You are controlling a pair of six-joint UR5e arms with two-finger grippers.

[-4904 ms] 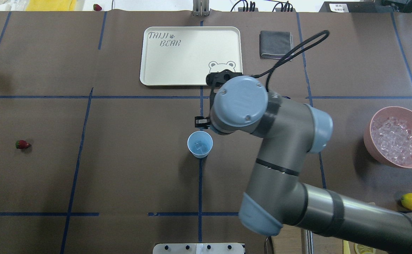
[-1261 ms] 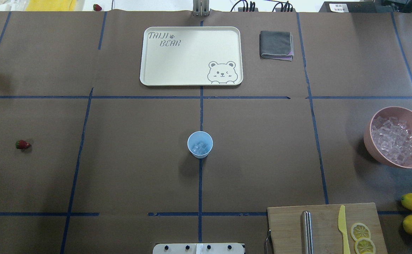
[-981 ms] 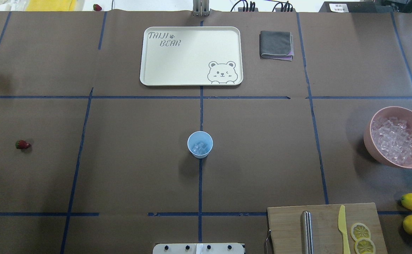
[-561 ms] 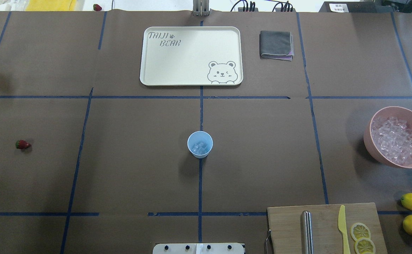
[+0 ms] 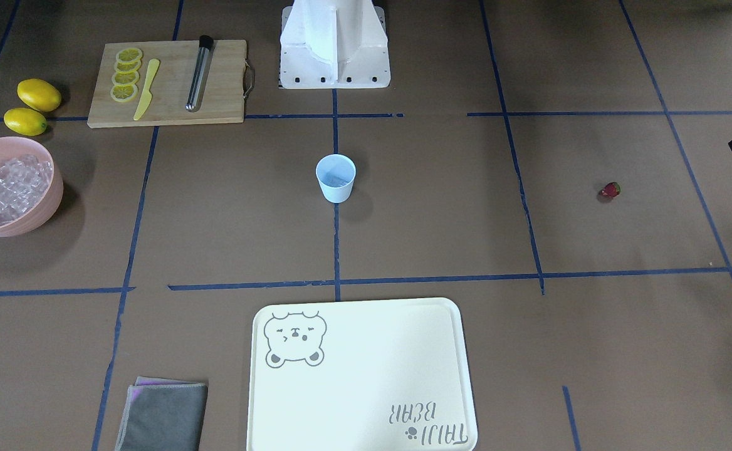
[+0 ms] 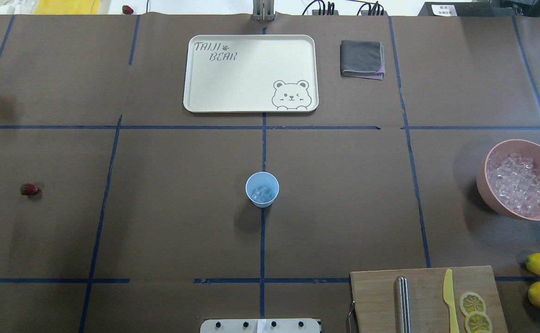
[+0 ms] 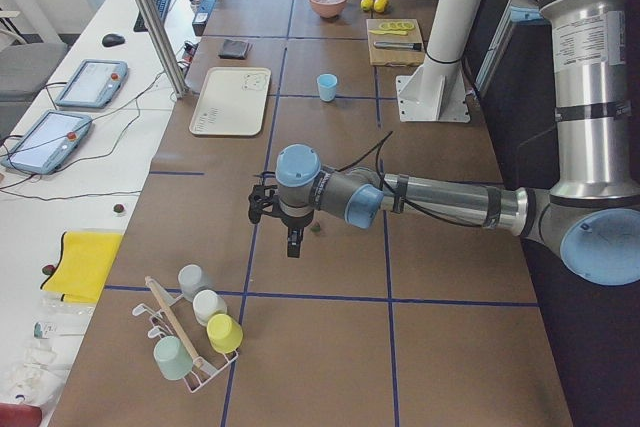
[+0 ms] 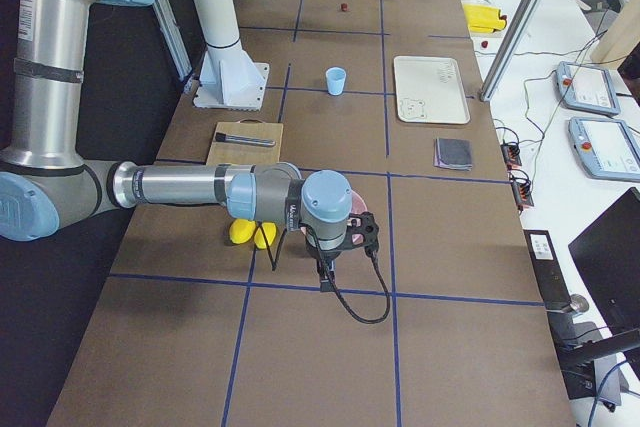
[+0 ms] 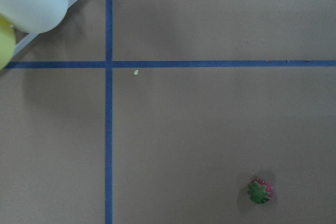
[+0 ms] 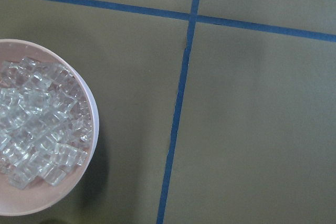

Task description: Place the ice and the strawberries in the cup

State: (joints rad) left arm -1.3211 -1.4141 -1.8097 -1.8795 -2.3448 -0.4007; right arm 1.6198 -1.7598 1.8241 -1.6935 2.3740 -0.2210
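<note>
Left pincer: my left pincer [image 7: 290, 245] hangs pointing down over the left part of the table. It shows clearly only from the side, so I cannot tell whether it is wide or narrow.
Right pincer: my right pincer [image 8: 325, 277] hangs at the right end, just beside the pink bowl [image 6: 487, 199]. I cannot tell its width either.
Cup: the cup [image 6: 262, 189] stands upright mid-table on a blue tape line, with a few cubes of ice [image 6: 263, 194] in its bottom.
Ice supply: many more cubes fill the pink bowl, well to the right of the cup.
Strawberry: the strawberry [image 6: 29, 189] lies alone on bare table, well to the left of the cup. My left wrist camera shows it low and right of centre.
Step, as I judge it: some ice is in, so the berry is next, and it falls to my left arm.
Risk, miss: the berry is off-centre under my wrist, so a straight drop would close on bare table.
Risk, slip: it is small and rounded, so an uneven pinch could roll it away.
Risk, bruise: too hard a squeeze would crush it.
Risk, cup: the cup looks light, so clipping its rim on release could tip it and spill the ice.
</note>
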